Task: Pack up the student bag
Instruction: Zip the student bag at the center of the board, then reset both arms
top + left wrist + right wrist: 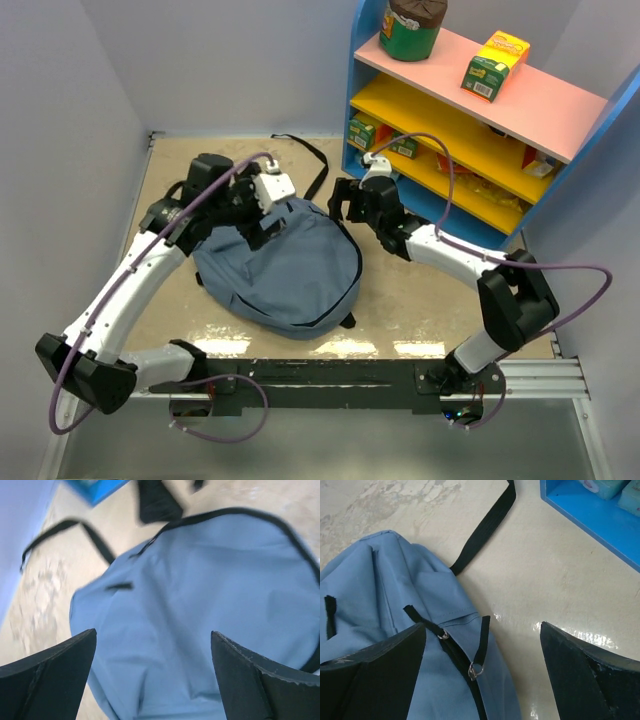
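The beige surface (420,310) carries all items inside pale walls. A shelf unit (354,90) with a blue frame, a pink top board and yellow lower boards stands at the far right corner. The student bag (290,270) lies flat near the middle of the surface, left of the shelf unit and between the two arms, with its slate-blue fabric facing up and a black zipper (345,290) tracing its right edge. The left arm (130,290) arcs in from the near left; the right arm (460,255) reaches in from the near right. The left hand (262,215) is over the bag's far left part, fingers spread wide and gripping nothing; the wrist view shows only blue fabric between them, and contact with it cannot be determined. The right hand (350,205) is at the bag's far right edge, fingers likewise parted and gripping nothing. A black strap (315,160) trails from the bag across the surface toward the back wall. A green canister (412,30) and a yellow-and-green box (493,65) stand on the top board. Two metal zipper pulls (476,670) sit close together on the zipper, below the right hand.
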Tool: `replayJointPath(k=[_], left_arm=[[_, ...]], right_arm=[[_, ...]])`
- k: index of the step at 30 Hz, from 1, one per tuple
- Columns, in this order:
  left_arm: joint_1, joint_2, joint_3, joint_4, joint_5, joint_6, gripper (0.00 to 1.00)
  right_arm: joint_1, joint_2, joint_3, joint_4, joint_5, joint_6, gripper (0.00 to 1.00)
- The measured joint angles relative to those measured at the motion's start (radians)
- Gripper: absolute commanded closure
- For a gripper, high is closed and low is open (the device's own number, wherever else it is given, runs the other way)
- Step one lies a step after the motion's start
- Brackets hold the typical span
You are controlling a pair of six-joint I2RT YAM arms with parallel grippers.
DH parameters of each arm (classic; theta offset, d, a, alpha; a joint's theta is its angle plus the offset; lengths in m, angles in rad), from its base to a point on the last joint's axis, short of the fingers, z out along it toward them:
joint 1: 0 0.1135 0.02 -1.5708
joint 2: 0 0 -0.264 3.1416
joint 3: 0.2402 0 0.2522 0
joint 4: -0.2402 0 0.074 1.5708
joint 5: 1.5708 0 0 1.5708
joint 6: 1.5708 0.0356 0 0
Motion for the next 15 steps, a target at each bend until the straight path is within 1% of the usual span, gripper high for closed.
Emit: replayJointPath(k=[2,4,7,9,11,15], left_arm=[[0.097,0.006,-0.006,-0.003,-0.003,-0.033,0.0],[0.217,0.021,-0.007,0.0,0.013,-0.06,0.0],[0.417,0.069,-0.007,0.016,0.071,-0.106,0.0],[0.52,0.109,-0.008,0.024,0.108,-0.134,0.0],[0.59,0.13,-0.034,0.058,0.137,-0.157,0.0],[0.648,0.115,-0.146,0.122,0.159,-0.191,0.0]], right_arm=[[0.001,-0.028,0.0,-0.03,0.0,-0.008,0.01],[0.001,-0.065,0.0,-0.058,0.0,-0.013,0.01],[0.001,-0.132,0.0,-0.109,0.003,-0.021,0.01],[0.001,-0.17,-0.005,-0.138,0.004,-0.031,0.01],[0.001,-0.235,-0.048,-0.16,0.005,-0.041,0.01],[0.001,-0.311,-0.108,-0.197,0.008,-0.053,0.01]])
